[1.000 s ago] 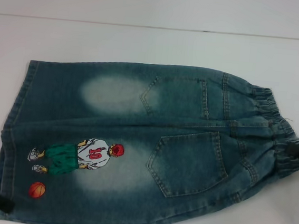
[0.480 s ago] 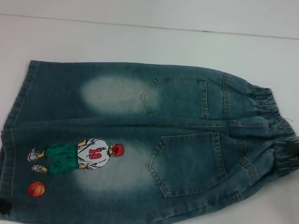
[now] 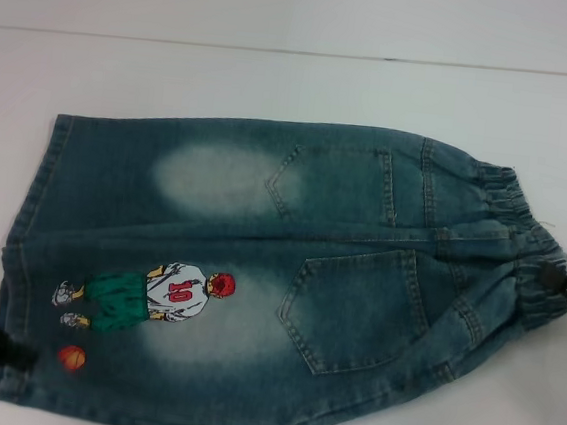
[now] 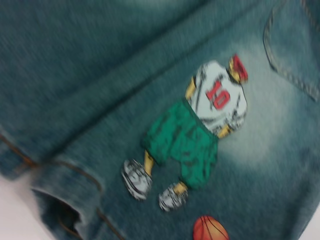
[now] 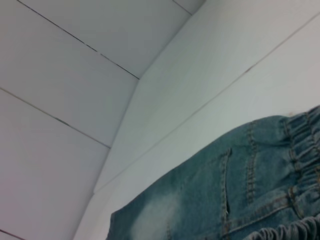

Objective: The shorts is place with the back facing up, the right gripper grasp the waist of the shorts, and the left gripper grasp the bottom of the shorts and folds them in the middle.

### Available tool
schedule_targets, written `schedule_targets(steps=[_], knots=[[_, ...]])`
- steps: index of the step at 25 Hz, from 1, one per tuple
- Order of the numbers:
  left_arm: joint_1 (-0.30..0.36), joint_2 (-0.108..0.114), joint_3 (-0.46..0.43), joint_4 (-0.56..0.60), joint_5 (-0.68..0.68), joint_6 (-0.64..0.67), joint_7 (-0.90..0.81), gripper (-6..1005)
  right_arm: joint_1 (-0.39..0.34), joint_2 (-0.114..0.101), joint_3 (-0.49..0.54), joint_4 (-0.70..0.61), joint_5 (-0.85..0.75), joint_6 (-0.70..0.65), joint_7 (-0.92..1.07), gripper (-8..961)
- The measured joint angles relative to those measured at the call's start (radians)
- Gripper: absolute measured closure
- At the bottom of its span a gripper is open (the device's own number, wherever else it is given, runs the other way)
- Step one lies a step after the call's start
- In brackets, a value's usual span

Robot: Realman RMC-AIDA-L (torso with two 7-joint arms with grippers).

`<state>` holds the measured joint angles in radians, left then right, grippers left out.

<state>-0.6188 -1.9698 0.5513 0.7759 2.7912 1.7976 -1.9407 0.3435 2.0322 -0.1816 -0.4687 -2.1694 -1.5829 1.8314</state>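
The shorts [image 3: 258, 270] lie flat on the white table, back up, with two back pockets and the basketball player print [image 3: 150, 298] showing. The waist of the shorts [image 3: 522, 236] is a gathered band on the right, and the bottom of the shorts [image 3: 34, 199] is the stitched hems on the left. My left gripper [image 3: 23, 356] reaches over the near hem beside the orange ball [image 3: 71, 357]. At the near end of the waistband sits my right gripper [image 3: 563, 283]. The left wrist view is filled by the print [image 4: 200, 130] and the hem [image 4: 65, 175]. The right wrist view shows the waistband [image 5: 300, 150].
The white table [image 3: 276, 81] extends behind and around the shorts to a seam where the pale wall [image 3: 283, 12] begins. In the right wrist view, wall panels [image 5: 75, 75] rise behind the table.
My left gripper has risen from the near left corner and moved right onto the hem beside the ball. The right gripper has barely shifted at the waistband.
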Motion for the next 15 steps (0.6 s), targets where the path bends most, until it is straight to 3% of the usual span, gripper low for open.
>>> schedule_targets(steps=[4, 15], knots=[[0.002, 0.013, -0.074, 0.001, -0.002, -0.002, 0.037, 943, -0.008, 0.001, 0.001, -0.002, 0.023, -0.014, -0.005, 901], [0.020, 0.037, -0.158, 0.055, -0.003, 0.011, 0.072, 944, -0.012, -0.001, 0.005, -0.006, 0.077, -0.019, -0.012, 901]])
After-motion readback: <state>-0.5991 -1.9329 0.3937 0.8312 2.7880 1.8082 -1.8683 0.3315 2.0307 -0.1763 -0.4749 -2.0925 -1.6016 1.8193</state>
